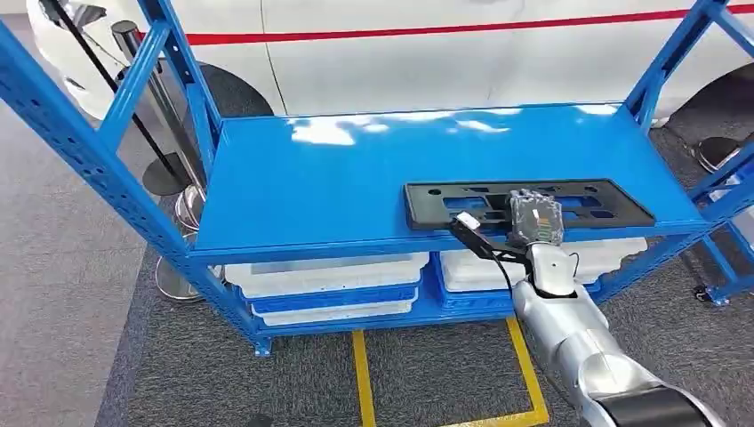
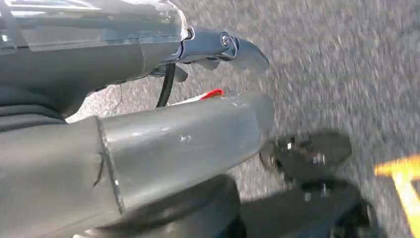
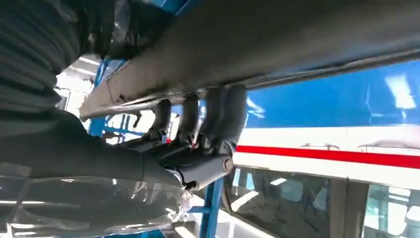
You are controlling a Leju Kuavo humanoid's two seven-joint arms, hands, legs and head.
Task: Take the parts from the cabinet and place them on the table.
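At the far left of the head view a dark post [image 1: 147,84] stands on a round base on the grey carpet [image 1: 62,294], just outside the blue rack [image 1: 98,151]. Behind the rack runs a white car body with a red stripe [image 1: 445,31].

The rack's upper shelf [image 1: 338,178] is a glossy blue sheet, bare over its left half. Below it, on the bottom level, white trays [image 1: 329,271] sit side by side in blue bins. Yellow tape [image 1: 360,374] marks the floor in front of the rack.

On the right half of the shelf lies the part, a long flat black plastic frame [image 1: 525,203] with cut-out openings, set lengthwise near the front edge. The right hand [image 1: 535,218] reaches in from below on its silver arm and sits at the middle of the frame's front edge. In the right wrist view the dark fingers [image 3: 218,119] curl up around the frame's edge [image 3: 257,44], with the thumb on the other face, so the hand grips the frame, which is level with the shelf; I cannot tell whether it has lifted clear.

The left hand [image 2: 188,139] hangs over the grey carpet in the left wrist view. Its thick thumb and one finger [image 2: 233,47] stretch out straight and apart, holding nothing.
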